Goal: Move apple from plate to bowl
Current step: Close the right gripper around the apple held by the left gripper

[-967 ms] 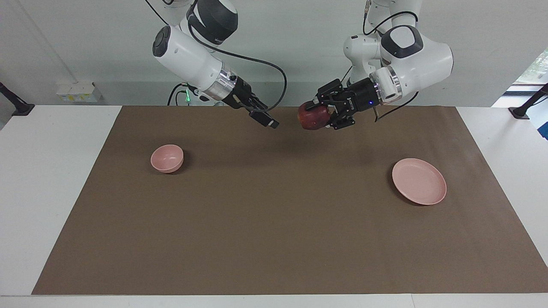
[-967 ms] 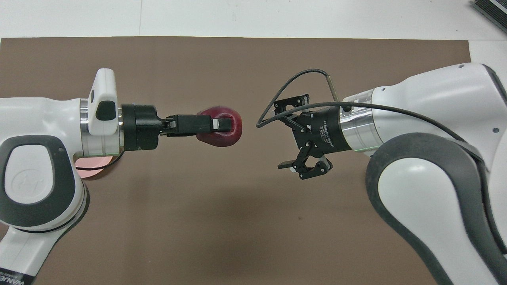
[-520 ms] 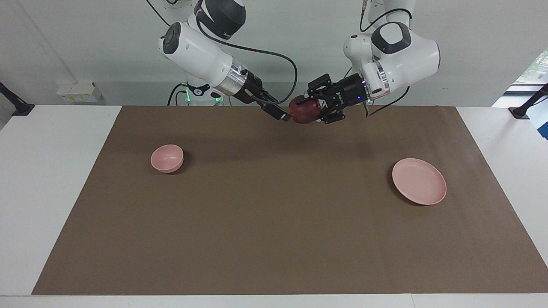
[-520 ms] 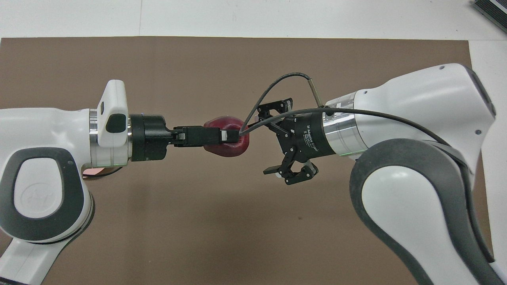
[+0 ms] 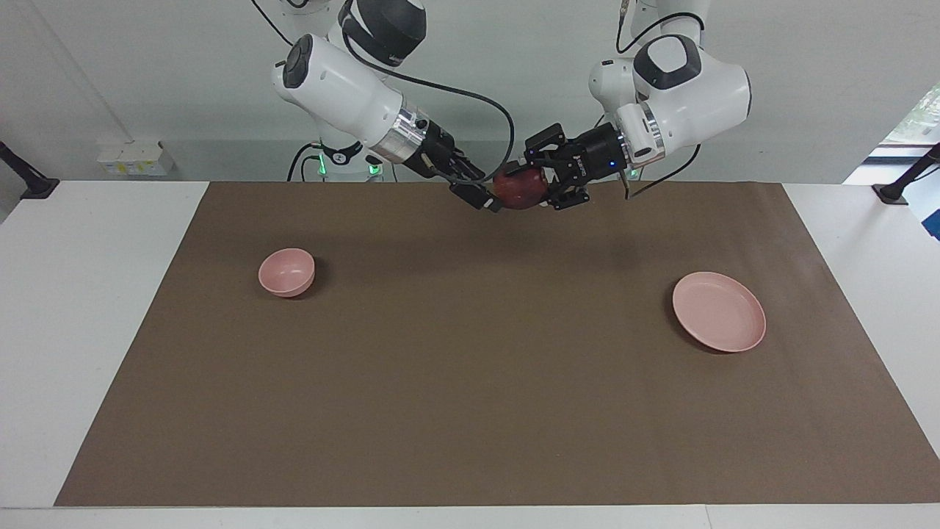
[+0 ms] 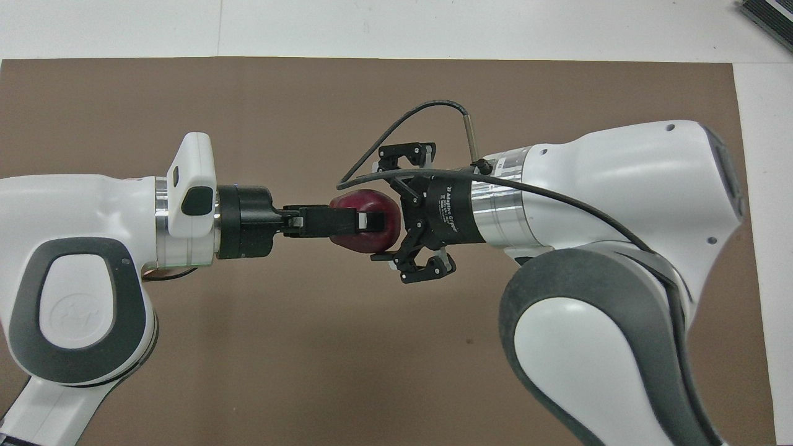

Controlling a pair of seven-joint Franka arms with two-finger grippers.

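**Apple held in mid-air between the two grippers**

The apple is held up in the air over the brown mat, above about the middle of the mat and midway between the two arms. It is clamped by the left gripper, whose fingers are closed across the fruit from the left arm's side, with one finger seen lying over the top of the apple in the overhead view. The right gripper is brought in from the right arm's side, and its fingers are spread wide, one on either side of the apple; whether the fruit is touched by them cannot be told.

The plate is seen lying flat on the mat toward the left arm's end of the bench, with nothing on it. The bowl is set upright on the mat toward the right arm's end, with nothing in it, and is placed a little nearer to the robots than the plate. The two dishes are well apart, and the apple is carried between them, above neither.
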